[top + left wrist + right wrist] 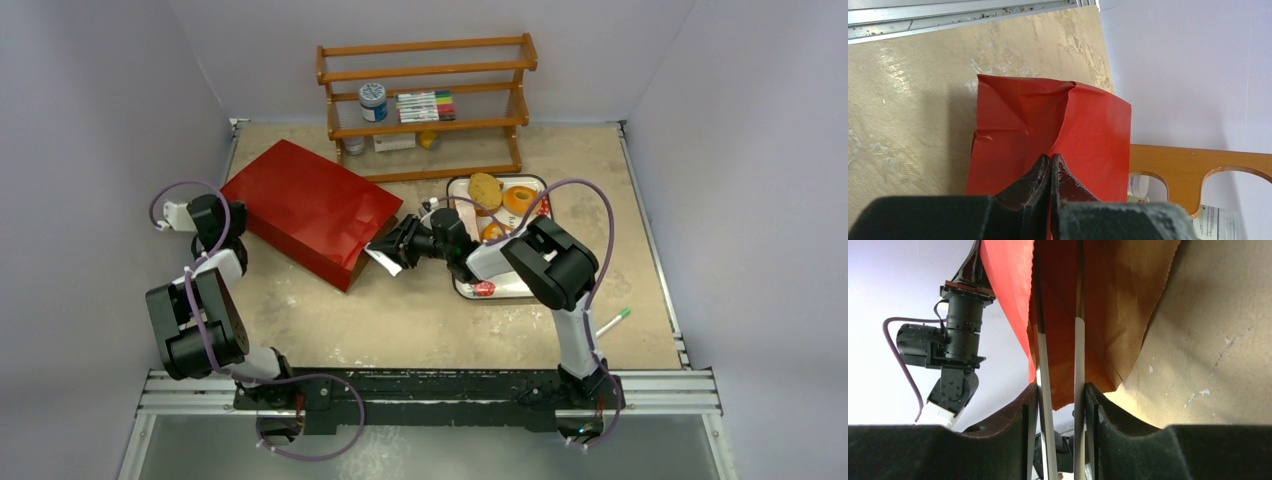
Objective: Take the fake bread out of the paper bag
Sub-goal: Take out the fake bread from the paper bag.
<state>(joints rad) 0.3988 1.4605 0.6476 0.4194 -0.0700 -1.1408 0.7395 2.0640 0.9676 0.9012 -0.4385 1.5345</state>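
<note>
The red paper bag (pixel 310 210) lies on its side on the table, mouth toward the right. My left gripper (pixel 232 222) is shut on the creased paper at the bag's closed end (pixel 1048 120); the folds run into its fingertips (pixel 1057 161). My right gripper (pixel 388 250) is at the bag's mouth, closed on two flat white strips like tong arms (pixel 1079 360) that reach into the brown inside (pixel 1118 305). No bread shows inside the bag. Several fake breads (pixel 485 188) lie on the white tray (pixel 512 288) behind the right arm.
A wooden rack (pixel 425 100) with markers and a jar stands at the back, just beyond the bag. A green pen (pixel 612 322) lies on the table at the right. Walls close in on the left, back and right.
</note>
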